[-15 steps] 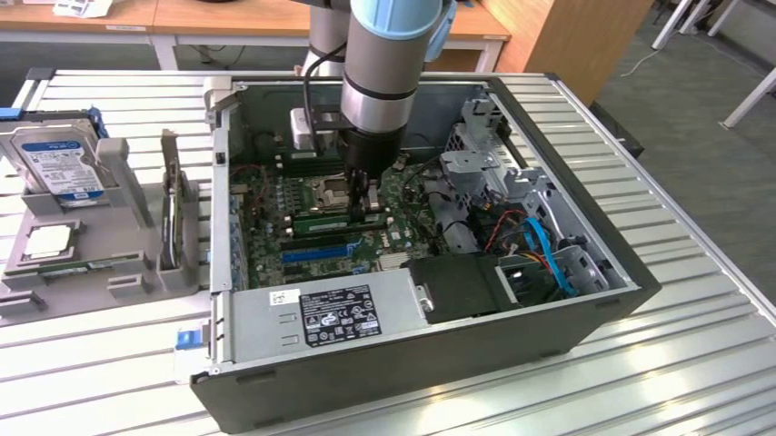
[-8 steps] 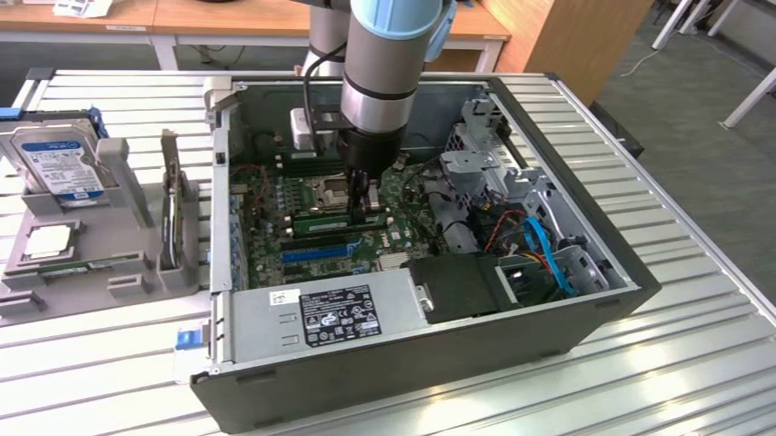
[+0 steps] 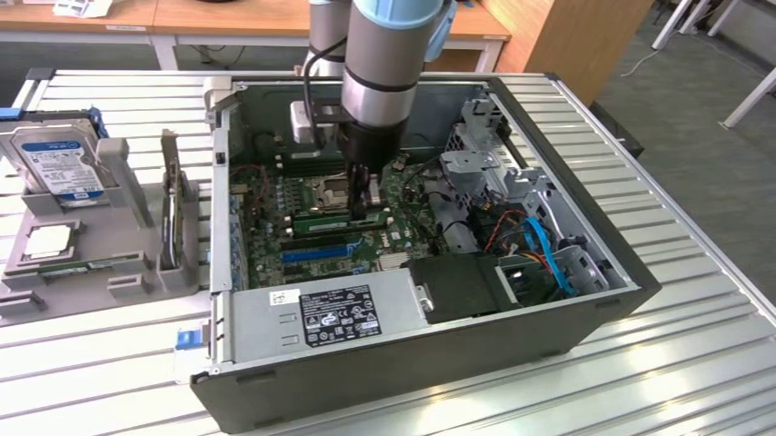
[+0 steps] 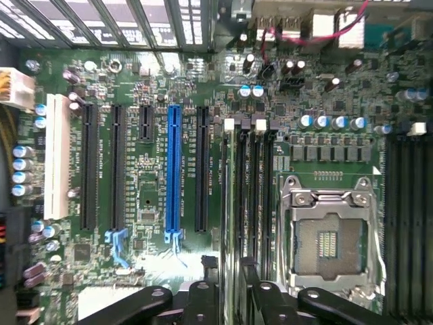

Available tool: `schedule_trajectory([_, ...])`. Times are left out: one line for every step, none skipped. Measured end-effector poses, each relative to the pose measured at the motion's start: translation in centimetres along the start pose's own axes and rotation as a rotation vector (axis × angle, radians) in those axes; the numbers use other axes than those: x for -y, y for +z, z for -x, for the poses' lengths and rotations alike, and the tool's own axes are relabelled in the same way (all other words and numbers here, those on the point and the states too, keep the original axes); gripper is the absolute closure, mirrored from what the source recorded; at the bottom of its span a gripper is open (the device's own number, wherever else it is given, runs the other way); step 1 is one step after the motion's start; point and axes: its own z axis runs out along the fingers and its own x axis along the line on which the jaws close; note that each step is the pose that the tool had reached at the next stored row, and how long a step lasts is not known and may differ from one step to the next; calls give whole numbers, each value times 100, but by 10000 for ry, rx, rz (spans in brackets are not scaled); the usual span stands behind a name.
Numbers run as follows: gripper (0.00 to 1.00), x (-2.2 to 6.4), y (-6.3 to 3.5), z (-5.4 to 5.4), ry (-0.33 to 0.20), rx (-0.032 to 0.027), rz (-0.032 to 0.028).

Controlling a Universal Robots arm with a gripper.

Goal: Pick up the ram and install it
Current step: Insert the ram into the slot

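Observation:
The ram (image 3: 325, 222) is a long, thin green stick lying along a memory slot on the motherboard (image 3: 401, 204) inside the open computer case. My gripper (image 3: 362, 207) hangs straight down over the stick's middle, fingertips at its top edge. In the wrist view the ram (image 4: 231, 196) shows edge-on in the slot beside the processor socket (image 4: 326, 237). There my gripper (image 4: 232, 288) is open, one dark finger on each side of the stick with a gap to it.
The case walls (image 3: 582, 163) and the power supply (image 3: 327, 313) box in the board. Cables and a drive cage (image 3: 510, 209) crowd the exterior view's right. Outside, at the left, grey holders carry a hard drive (image 3: 54, 163), a processor chip (image 3: 49, 241) and an upright panel (image 3: 176, 213).

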Motion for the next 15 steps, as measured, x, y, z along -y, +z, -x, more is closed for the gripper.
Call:
schedule_trajectory([74,-1,-40,1,0,1,1])
schedule_trajectory([74,-2,-79,3,-1,2,1])
schedule_trajectory([74,-2,-120,4,0,1,0])
schedule_trajectory([74,-3,-157,5,-1,3,0])
schedule_trajectory([74,-4,-194,6,0,2,0])
schedule_trajectory([74,-5,-234,7,-1,3,1])
schedule_trajectory([74,-5,-272,9,-1,4,0])
schedule_trajectory([74,-6,-312,10,-1,6,0])
schedule_trajectory([74,-7,-355,12,-1,8,0])
schedule_trajectory([74,-8,-398,13,-1,12,0])
schedule_trajectory([74,-9,-439,14,-1,15,1])
schedule_trajectory([74,-10,-479,15,-1,18,0])
schedule_trajectory([74,-10,-513,16,-1,19,0])
schedule_trajectory([74,-11,-546,17,-1,21,0])
schedule_trajectory([74,-12,-579,18,-2,22,0])
